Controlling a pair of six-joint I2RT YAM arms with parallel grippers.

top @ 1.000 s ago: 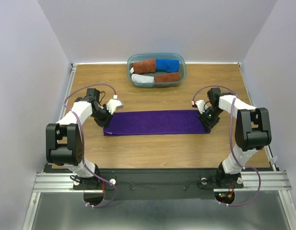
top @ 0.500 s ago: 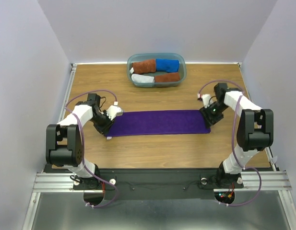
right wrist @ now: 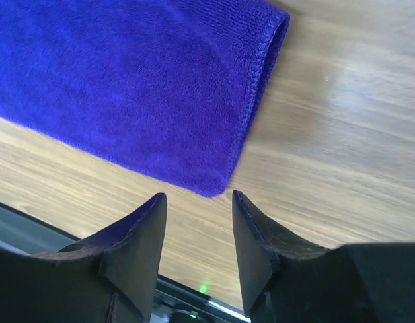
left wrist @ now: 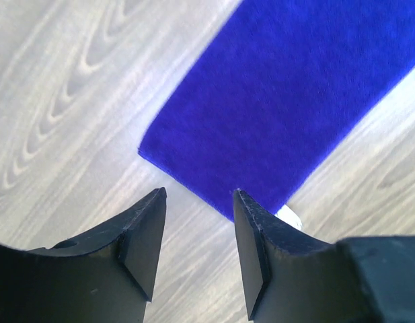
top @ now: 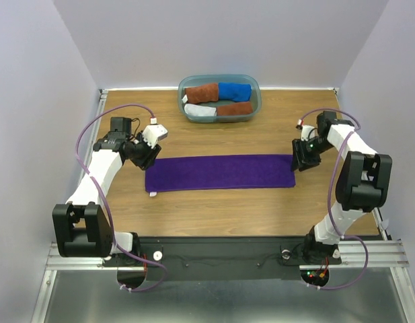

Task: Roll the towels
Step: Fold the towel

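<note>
A long purple towel [top: 220,172] lies flat on the wooden table [top: 214,138], folded into a narrow strip, with a small white tag [top: 153,195] at its near left corner. My left gripper [top: 148,159] is open and empty just off the towel's far left corner; the left wrist view shows that corner [left wrist: 288,101] and the tag [left wrist: 288,216] past my fingertips [left wrist: 250,210]. My right gripper [top: 300,161] is open and empty beside the towel's right end; the right wrist view shows the folded edge [right wrist: 153,87] just ahead of the open gripper [right wrist: 197,202].
A teal-grey tub [top: 254,94] stands at the back centre holding rolled towels: rust-brown [top: 202,92], bright blue [top: 235,91], pale grey [top: 201,111] and another brown one [top: 235,108]. Walls close in on both sides. A metal rail [top: 214,256] runs along the near edge.
Both grippers have let go of the towel's ends and pulled back outward and away. The towel now lies flat, in about the same place.
</note>
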